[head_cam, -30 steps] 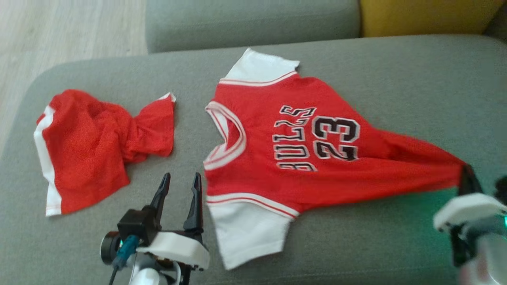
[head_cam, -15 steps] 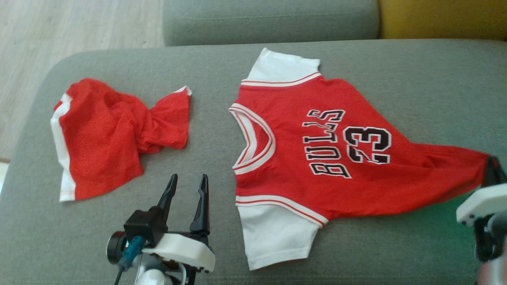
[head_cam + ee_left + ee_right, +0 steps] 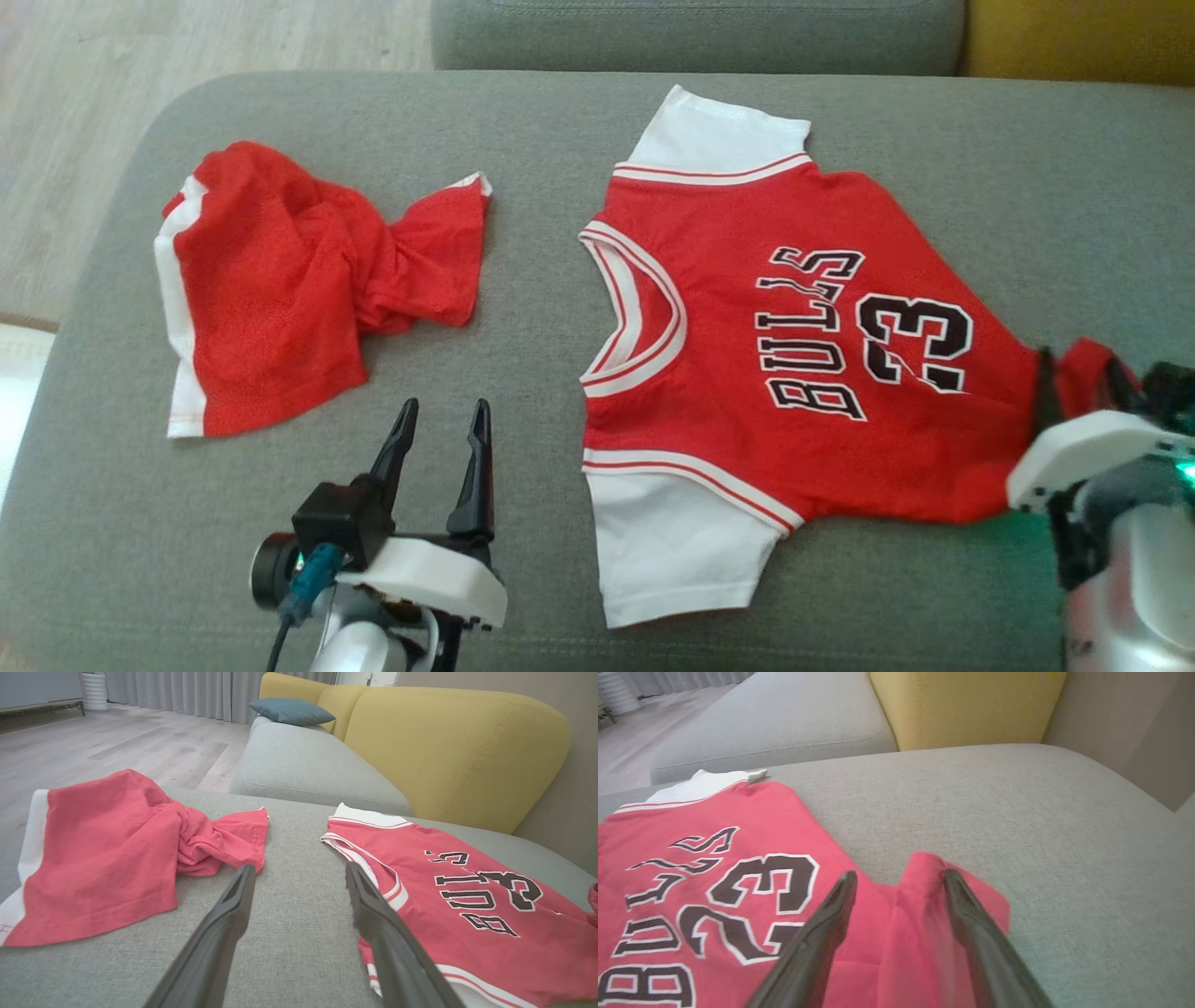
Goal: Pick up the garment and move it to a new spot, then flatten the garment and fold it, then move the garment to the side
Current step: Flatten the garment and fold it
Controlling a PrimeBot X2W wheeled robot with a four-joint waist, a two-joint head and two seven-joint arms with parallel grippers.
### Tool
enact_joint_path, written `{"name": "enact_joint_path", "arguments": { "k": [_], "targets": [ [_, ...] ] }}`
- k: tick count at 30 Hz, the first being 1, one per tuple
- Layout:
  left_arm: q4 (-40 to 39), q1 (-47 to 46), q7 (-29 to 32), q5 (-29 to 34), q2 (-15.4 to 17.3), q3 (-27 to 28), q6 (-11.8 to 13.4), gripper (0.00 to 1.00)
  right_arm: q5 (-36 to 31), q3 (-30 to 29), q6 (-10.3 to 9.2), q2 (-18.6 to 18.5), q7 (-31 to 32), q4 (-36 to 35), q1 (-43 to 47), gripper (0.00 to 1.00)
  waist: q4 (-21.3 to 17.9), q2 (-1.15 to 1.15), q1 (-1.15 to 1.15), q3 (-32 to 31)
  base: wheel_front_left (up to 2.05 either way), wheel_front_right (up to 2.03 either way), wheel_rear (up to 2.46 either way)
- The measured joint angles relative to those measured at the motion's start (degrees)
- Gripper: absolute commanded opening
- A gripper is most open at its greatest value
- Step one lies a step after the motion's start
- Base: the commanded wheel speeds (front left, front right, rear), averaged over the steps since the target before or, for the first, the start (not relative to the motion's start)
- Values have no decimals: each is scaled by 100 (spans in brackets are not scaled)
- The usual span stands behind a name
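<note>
jersey [image 3: 794, 345], red with white sleeves and "bulls 23" on the chest, lies face up on the grey sofa seat [image 3: 523, 140], filling its 3 o'clock half in the head view. the collar points toward 9 o'clock, one sleeve toward 12 and the other toward 6. the chest and sleeves lie fairly flat, but the hem end at 3 o'clock is drawn in narrow and pushed up into a small ridge.

the right gripper [image 3: 1081, 378] sits at that hem. its fingers are parted, with the ridge of red cloth standing between them and against one finger, and no pinch is visible. the left gripper [image 3: 439, 439] hovers at 7 o'clock over bare cushion. its fingers are also parted and hold nothing, and it sits between the jersey's collar and a crumpled pair of red shorts [image 3: 271, 289] at 9 o'clock, well apart from the jersey.

judging by this, the jersey is already in its spot and the flattening is the step in hand, unfinished at the hem. the next move calls for a grip on one hem corner, drawn outward toward 3 o'clock so the ridge spreads. the left gripper should probably anchor near the collar or the 6 o'clock sleeve so the light cloth does not slide along with the pull.
</note>
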Motion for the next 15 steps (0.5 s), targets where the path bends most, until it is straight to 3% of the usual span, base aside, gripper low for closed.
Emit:
{"name": "enact_joint_path", "arguments": {
  "k": [7,15],
  "targets": [
    [14,1,0,3,0,44,-1,100,459,727,0,0,-623,-2,41,100,-278,0,0,-80,0,0,0],
    [7,35,0,1,0,46,7,100,1111,1214,0,-4,-942,-765,977,100,-666,0,0,-280,0,0,0]
  ]
}}
